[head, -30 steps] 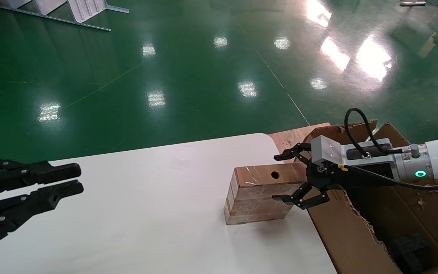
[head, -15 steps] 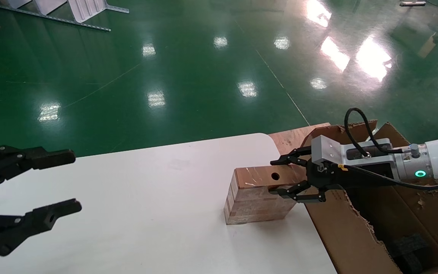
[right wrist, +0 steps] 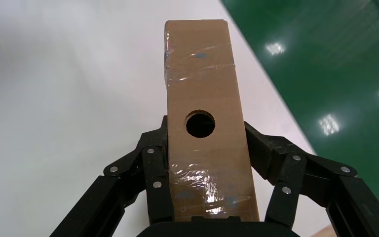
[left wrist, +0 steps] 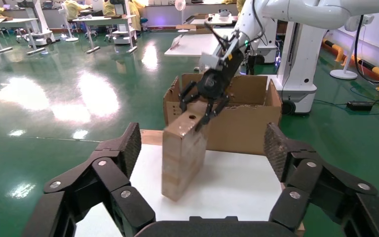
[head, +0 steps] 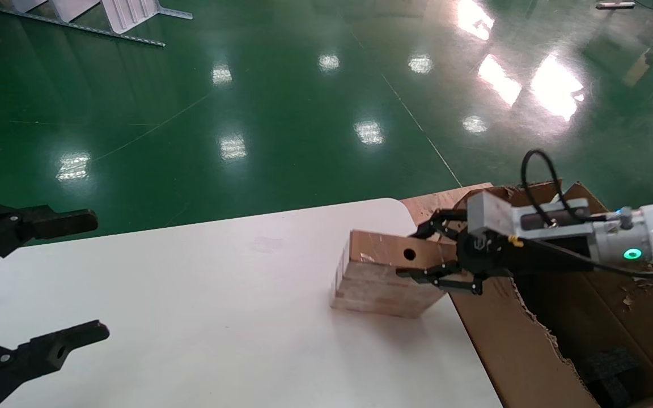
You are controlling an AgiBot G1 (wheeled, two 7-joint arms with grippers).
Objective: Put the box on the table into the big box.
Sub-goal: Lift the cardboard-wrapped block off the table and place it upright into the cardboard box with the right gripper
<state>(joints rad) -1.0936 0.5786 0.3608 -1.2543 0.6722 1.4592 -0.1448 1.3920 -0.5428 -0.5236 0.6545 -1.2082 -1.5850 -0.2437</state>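
The box (head: 380, 283) is a small brown taped box with a round hole in its top. It stands tilted at the right end of the white table (head: 219, 294), its end away from the carton raised. My right gripper (head: 411, 253) is shut on the other end, with fingers (right wrist: 153, 163) pressed on both long sides of the box (right wrist: 202, 84). The big box (head: 525, 351), torn-edged, stands just right of the table. My left gripper (head: 97, 275) hangs open over the table's left end, far from the box (left wrist: 180, 153).
A black foam block (head: 610, 368) lies inside the carton. Shiny green floor surrounds the table, whose rounded far corner is close behind the box. The left wrist view shows the carton (left wrist: 246, 123) behind the box and a white machine base (left wrist: 296, 74) beyond it.
My right gripper went from open around the box's end to shut on it, then tipped the other end up. My left gripper opened wide.
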